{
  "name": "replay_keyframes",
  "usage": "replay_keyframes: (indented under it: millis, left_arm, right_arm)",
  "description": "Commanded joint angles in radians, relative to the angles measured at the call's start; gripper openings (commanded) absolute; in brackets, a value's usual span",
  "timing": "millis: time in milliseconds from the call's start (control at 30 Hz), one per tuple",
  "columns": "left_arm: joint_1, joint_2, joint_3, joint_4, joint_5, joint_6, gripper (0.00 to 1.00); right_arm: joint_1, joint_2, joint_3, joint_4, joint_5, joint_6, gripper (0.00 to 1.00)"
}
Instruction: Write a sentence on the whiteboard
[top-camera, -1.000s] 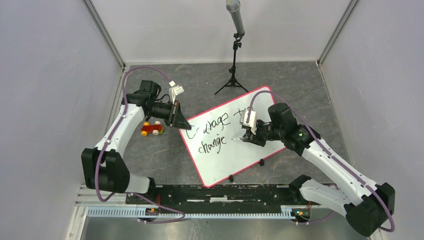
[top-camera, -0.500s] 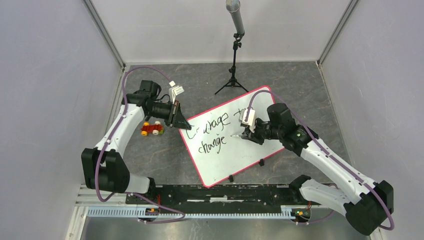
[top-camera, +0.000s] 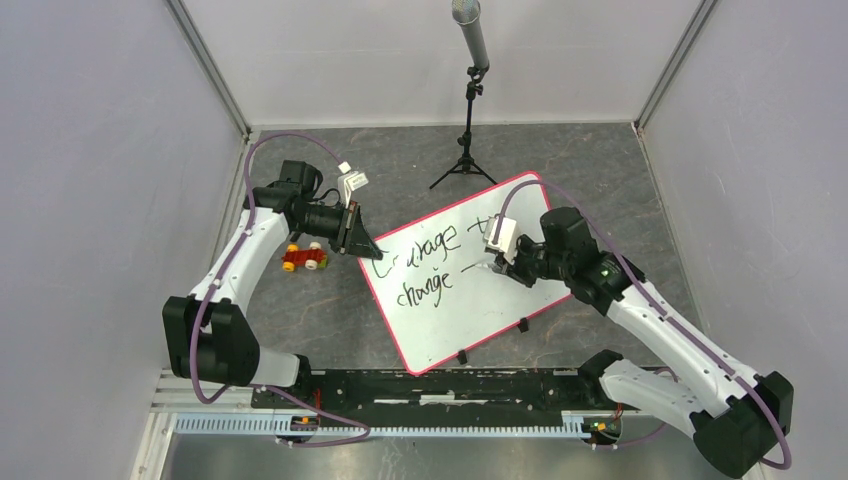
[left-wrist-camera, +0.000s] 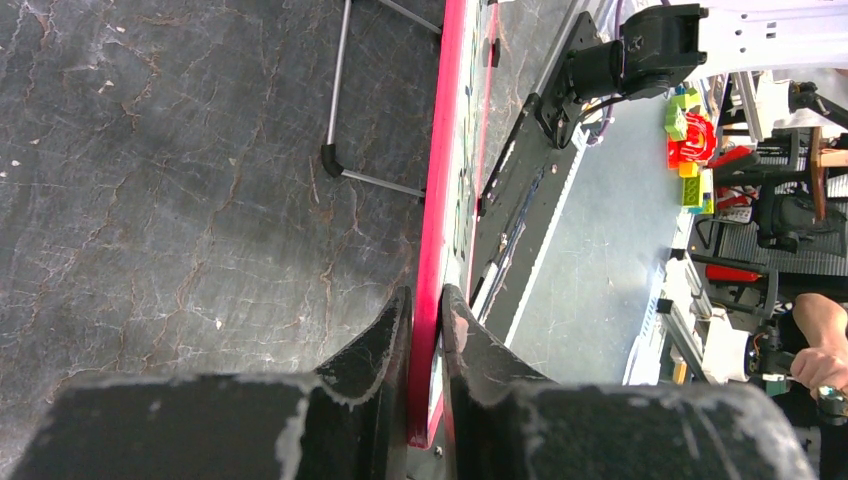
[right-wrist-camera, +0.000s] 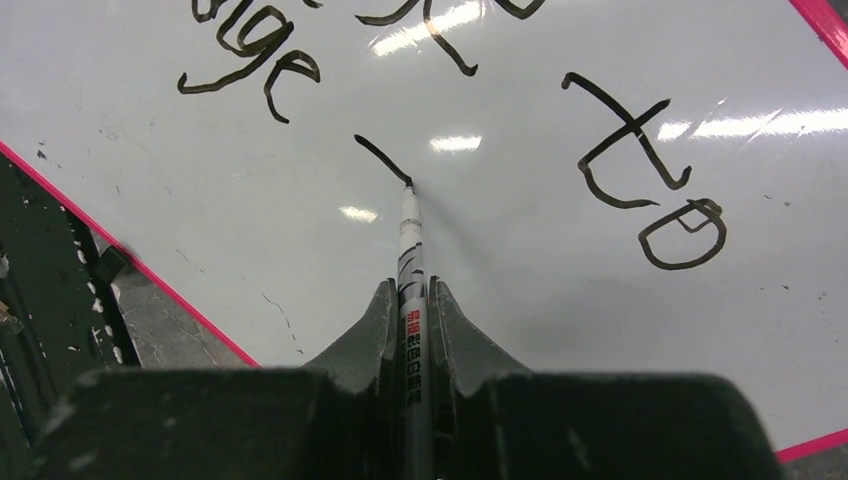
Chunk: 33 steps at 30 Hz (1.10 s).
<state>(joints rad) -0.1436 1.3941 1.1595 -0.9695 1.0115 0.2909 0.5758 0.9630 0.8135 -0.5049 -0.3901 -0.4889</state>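
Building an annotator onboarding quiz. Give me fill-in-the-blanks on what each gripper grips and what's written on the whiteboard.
1. The right gripper is shut on a ____.
2. The left gripper is shut on the rim of the ____.
3. The lower line of writing starts with the word ____.

Missing words: marker; whiteboard; change.
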Motion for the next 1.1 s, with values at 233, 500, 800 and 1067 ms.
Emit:
replay_keyframes:
  millis: [233,500,800,1067]
  left_arm:
    - [-0.034,0.011,0.012,0.015,-0.073,0.034,0.02]
    - [-0.036,0.013,0.013,0.015,-0.073,0.037,0.02]
    - [-0.036,0.017,0.014,0.015,-0.074,0.038,0.02]
    - [-0.036,0.017,0.012,0.015,-0.073,0.040,0.02]
  right_arm:
    - [-0.008,0.022,0.116,-0.006,-0.048,-0.009,0.00]
    - [-0.005,0.073,0.126,0.022,-0.046,-0.010,0.00]
    - [-0.004,0.046,0.050,0.008,-0.044,-0.022,0.00]
    - [-0.003,-0.005,-0.039,-0.015,-0.056,-0.017,0.00]
